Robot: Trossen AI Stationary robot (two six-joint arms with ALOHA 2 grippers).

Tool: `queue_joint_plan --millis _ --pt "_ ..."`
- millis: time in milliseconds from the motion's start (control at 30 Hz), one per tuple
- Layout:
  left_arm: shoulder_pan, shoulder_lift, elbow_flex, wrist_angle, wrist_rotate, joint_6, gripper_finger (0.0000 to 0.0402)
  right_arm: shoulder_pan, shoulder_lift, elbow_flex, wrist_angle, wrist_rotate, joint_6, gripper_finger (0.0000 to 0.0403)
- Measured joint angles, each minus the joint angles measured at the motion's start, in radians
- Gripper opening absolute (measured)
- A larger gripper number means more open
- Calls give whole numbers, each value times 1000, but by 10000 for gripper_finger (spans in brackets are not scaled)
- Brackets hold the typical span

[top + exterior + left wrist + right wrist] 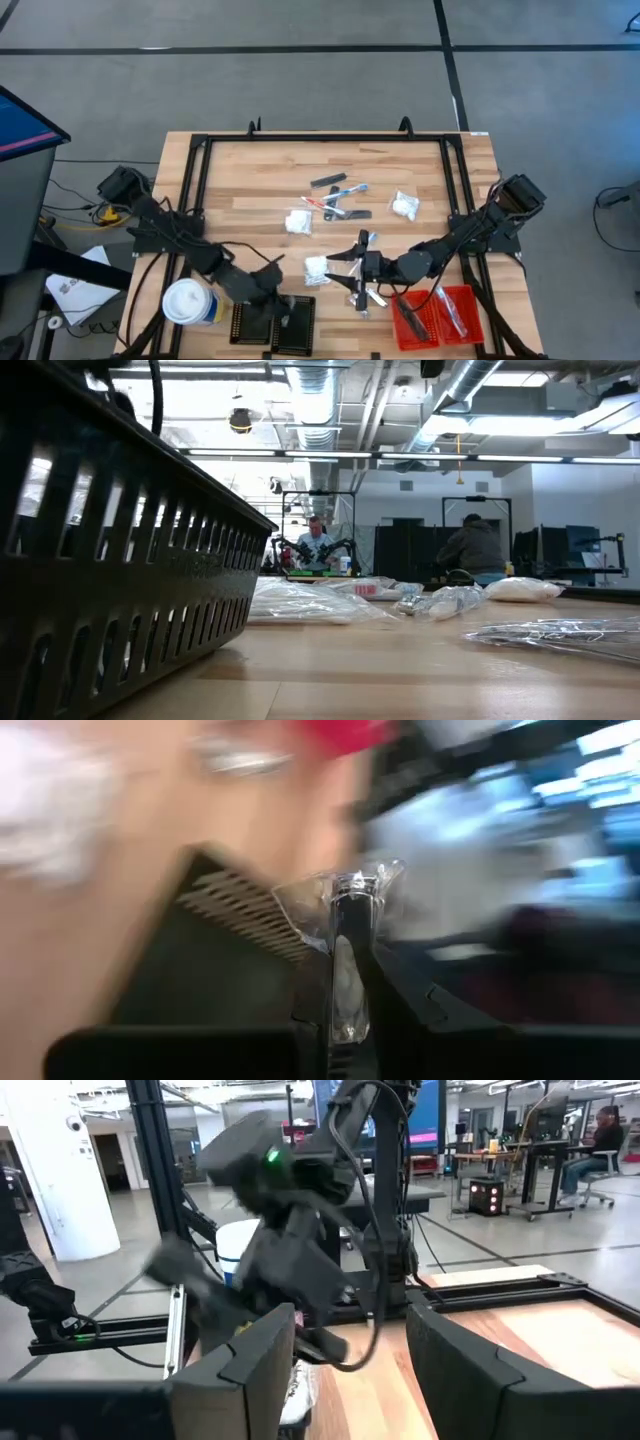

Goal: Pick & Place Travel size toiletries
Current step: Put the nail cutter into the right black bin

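Note:
Travel size toiletries lie spread over the table's middle: white puffy packets (298,222) (405,205) (316,268), a dark grey bar (328,180), thin blue and red sticks (338,197) and a silvery sachet (376,296). My left gripper (271,281) hovers at the far edge of the black ribbed tray (275,322), shut on a clear-wrapped item (345,895). My right gripper (353,270) is open, level with the table and just right of the nearest white packet (298,1388). In the low view, clear packets (300,603) rest flat on the wood. My left gripper pinches the clear-wrapped item between its two shut fingers (385,1010). The wrapper's crinkled end (372,876) sticks out past the fingertips. The item is lifted clear above the black tray (225,935). Blur hides which item it is.
A red ribbed tray (440,315) holding a few items sits near the table's near right corner. A large white-topped canister (188,302) stands left of the black tray. A black frame (320,138) runs round the table. People are in the room beyond (476,548).

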Motion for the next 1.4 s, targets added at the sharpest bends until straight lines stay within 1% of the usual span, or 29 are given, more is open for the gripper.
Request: queue_joint_plan --millis 100,167,233,367,500,700,833,1100,1267,1400 --pt "3 61 125 -272 -47 -22 36 2 0 0 -2 0 0 183" --pt "9 120 210 -399 -39 -35 36 2 0 0 -8 0 0 180" --pt "11 182 288 -498 0 -37 36 2 0 0 -18 0 2 178" --pt "14 286 418 -637 81 -12 36 -7 0 0 -33 0 25 174" --pt "14 339 468 -656 100 17 36 -14 0 0 -55 0 56 171" --pt "25 341 472 -658 100 29 39 -14 0 0 -74 0 64 172" --pt "41 341 472 -658 117 35 46 -14 0 0 -74 0 63 173" --pt "51 339 472 -656 118 67 94 -14 0 0 -83 0 63 171" --pt "46 338 472 -656 151 71 126 -14 0 0 -104 0 68 167" --pt "46 338 472 -654 152 72 146 -14 0 0 -105 0 70 166"
